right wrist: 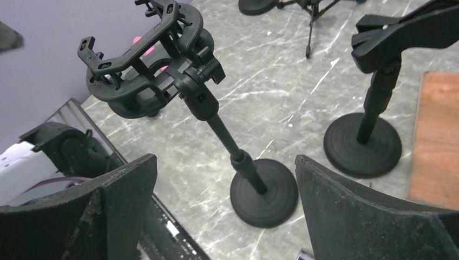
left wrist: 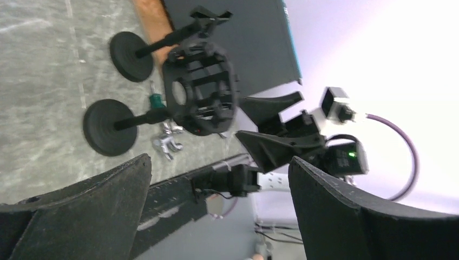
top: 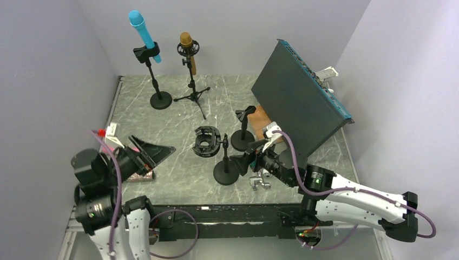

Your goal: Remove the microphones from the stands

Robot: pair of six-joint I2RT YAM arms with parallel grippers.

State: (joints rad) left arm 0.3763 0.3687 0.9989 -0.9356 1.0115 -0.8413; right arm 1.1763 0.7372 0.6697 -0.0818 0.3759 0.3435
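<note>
Your left hand [left wrist: 219,162], apart and empty, is nearer: blue foam-headed microphone [top: 143,33] upper left, leaning up-left in black round-base stand [top: 157,86]. Right hand [right wrist: 224,160] apart too.

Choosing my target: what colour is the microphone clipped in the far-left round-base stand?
Bright blue microphone; best in top external view.

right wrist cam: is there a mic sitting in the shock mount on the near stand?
No, the shock mount on the stand is an empty ring with nothing inside.
</note>
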